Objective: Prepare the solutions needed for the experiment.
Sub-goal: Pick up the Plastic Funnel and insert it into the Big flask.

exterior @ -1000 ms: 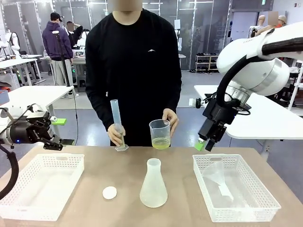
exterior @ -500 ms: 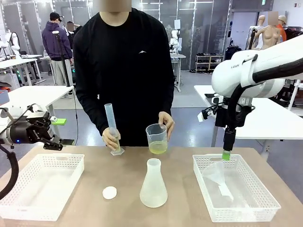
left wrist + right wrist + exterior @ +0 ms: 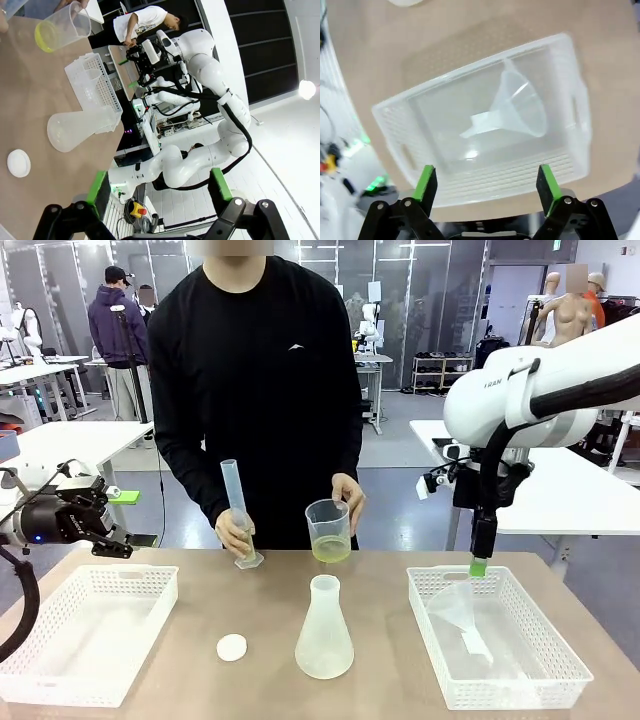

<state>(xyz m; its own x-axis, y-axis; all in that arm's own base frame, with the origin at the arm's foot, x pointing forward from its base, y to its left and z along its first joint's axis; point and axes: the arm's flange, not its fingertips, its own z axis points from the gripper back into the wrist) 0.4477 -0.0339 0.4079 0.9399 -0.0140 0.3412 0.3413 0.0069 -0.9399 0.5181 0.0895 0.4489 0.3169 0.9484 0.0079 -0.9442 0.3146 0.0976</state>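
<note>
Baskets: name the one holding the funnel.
The right-hand basket, below the right gripper: a clear funnel lies inside it. The left-hand basket has none.

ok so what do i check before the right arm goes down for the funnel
1. right gripper open: ok
2. funnel lined up between its fingers: not yet
3. funnel lying loose in the right basket, nothing on it: ok
4. flask upright, mouth uncovered: ok
5. person's hands clear of that basket, holding beaker and cylinder: ok
6. grip spot fits the jaws: cannot tell
</note>
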